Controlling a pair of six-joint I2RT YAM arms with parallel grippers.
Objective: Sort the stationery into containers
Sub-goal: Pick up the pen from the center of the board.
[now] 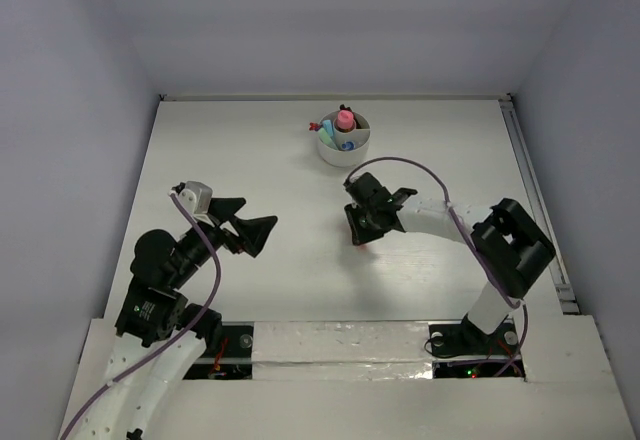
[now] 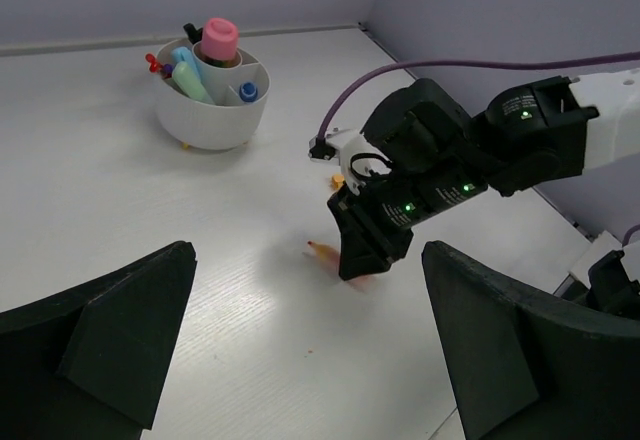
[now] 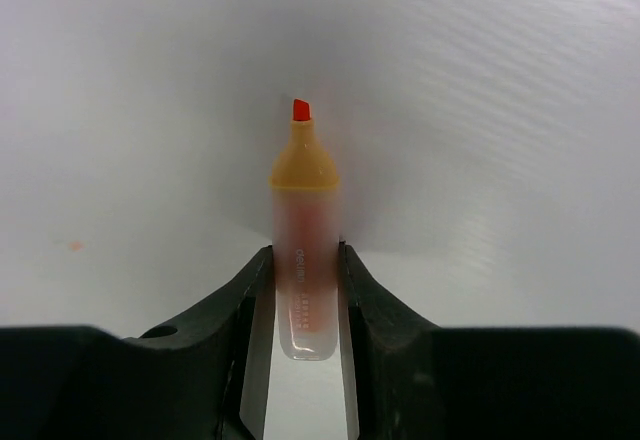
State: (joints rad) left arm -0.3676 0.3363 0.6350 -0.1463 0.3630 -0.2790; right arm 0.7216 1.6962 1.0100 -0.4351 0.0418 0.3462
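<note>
The right fingers (image 3: 235, 310) were clenched on an orange highlighter (image 3: 303, 225), one pad on each side of its clear barrel. The barrel ran straight out between them, with the yellow-orange collar and bare red tip pointing away from the wrist. The hold sat on the rear half of the barrel, so the collar and tip stood free ahead of the fingertips while the blunt end sat back in the gap between them. In the left wrist view these fingers hung low over the white desk (image 1: 250, 160), the highlighter's tip poking out beneath them. Whether the pen rested on the surface or was just off it could not be told. The highlighter looked like a light, stiff plastic piece, smooth and probably a little slick, so a firm squeeze across the straight part of the barrel seemed the right hold. The tapered collar would likely let it slip. With no cap on, the tip could mark whatever it brushed and was best kept clear of the desk and the cup wall. The white cup (image 1: 340, 157) with its dividers stood well apart, toward the far side of the desk. It held a pink-topped marker (image 2: 220, 38) and a few pale blue and green pieces. The left fingers (image 2: 110, 330) were spread wide with nothing between them, off to the left side of the desk.
</note>
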